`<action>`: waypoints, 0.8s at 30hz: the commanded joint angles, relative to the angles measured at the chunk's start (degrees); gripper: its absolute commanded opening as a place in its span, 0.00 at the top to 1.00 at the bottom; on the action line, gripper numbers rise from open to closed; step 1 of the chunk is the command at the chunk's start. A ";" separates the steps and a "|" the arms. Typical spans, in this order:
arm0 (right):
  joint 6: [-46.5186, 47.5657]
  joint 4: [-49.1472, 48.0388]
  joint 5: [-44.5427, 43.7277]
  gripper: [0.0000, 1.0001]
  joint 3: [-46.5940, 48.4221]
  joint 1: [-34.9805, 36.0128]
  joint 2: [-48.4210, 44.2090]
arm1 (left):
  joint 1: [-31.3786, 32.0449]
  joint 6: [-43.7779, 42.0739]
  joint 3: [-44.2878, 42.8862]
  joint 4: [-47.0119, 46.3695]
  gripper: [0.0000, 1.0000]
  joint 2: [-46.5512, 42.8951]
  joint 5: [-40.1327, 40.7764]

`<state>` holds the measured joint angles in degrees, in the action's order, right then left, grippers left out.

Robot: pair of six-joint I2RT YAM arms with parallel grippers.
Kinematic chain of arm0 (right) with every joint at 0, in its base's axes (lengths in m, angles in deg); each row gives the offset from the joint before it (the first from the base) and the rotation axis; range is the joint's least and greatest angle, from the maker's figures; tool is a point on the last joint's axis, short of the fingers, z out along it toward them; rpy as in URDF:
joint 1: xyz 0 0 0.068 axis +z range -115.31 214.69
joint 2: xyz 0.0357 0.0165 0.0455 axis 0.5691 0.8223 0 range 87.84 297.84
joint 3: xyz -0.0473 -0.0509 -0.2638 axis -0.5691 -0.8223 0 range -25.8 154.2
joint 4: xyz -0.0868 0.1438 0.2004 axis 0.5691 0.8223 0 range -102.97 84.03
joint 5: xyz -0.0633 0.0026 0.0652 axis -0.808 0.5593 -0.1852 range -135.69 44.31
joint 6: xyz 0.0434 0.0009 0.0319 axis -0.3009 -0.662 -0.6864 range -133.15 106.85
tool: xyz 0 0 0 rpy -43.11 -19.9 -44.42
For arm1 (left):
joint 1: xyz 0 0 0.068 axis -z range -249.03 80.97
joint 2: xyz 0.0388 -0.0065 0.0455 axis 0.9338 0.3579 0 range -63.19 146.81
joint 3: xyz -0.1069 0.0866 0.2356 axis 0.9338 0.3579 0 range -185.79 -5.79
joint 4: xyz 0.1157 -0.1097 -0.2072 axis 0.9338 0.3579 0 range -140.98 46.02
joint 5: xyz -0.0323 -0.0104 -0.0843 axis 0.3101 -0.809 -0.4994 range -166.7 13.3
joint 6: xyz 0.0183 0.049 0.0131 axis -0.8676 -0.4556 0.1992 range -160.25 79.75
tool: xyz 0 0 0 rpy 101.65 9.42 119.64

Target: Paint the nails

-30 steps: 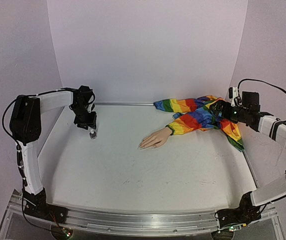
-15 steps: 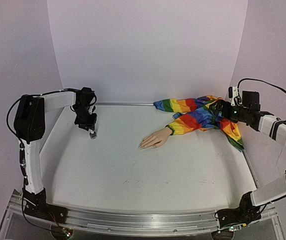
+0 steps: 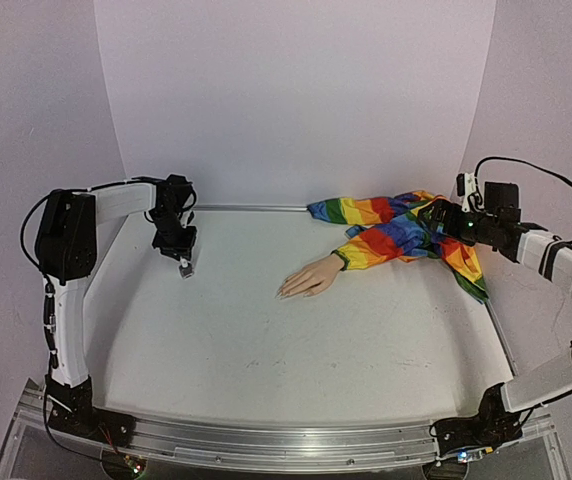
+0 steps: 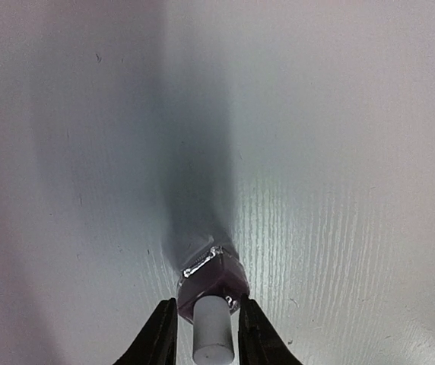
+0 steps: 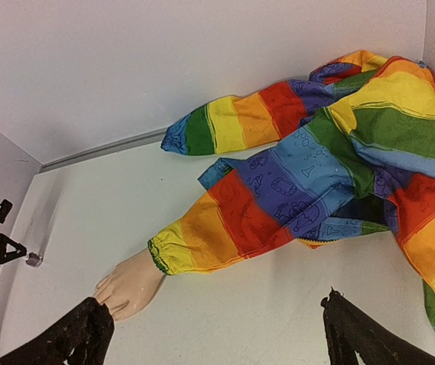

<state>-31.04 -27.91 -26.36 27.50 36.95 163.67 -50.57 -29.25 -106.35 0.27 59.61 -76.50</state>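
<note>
Since the earlier frame the left arm has swung its upper link a little toward the right, and its fingers have narrowed; the right arm has not moved.

The white counter [image 3: 296, 360] carries everything. At its far right lies the rainbow-striped jacket [image 3: 406, 232], crumpled, with one sleeve [image 5: 225, 220] stretched toward the middle of the counter. The right end effector [image 3: 438, 218] hangs over this jacket. In the right wrist view its two dark fingers [image 5: 77, 338] stand wide apart, released, with nothing between them.

From the sleeve cuff comes the pale peach mannequin hand [image 3: 312, 277], lying flat on the counter, its fingers pointing to the near left. The nails [image 3: 285, 291] are at these fingertips, near the middle of the counter and well apart from both end effectors. They are too small to see their colour. In the right wrist view one dark finger covers the fingertips.

The left end effector [image 3: 185, 258] points down at the far left of the counter. In the left wrist view it is open around the nail polish bottle [image 4: 211, 275]. The bottle is small and dark purple, stands upright on the counter, and its white cap [image 4: 213, 334] rises between the two fingers.
</note>
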 commanded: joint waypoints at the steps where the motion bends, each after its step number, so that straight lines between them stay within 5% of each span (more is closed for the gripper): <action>1: 0.41 -0.71 1.14 0.02 2.08 -0.31 -0.64 | 0.44 -0.87 -3.60 1.78 0.71 0.83 0.49; 12: 0.22 -0.62 1.18 0.02 2.25 -0.33 -0.95 | 0.78 -1.25 -4.21 3.13 0.73 1.29 1.15; 24: 0.59 -0.42 -0.78 0.02 2.31 -0.33 -0.79 | 1.29 -1.34 -2.91 3.69 0.93 -1.06 1.91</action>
<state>-31.04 -27.75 -26.29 27.50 36.95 163.67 -49.76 -30.14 -107.83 3.11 60.88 -75.38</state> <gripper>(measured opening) 0.984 0.152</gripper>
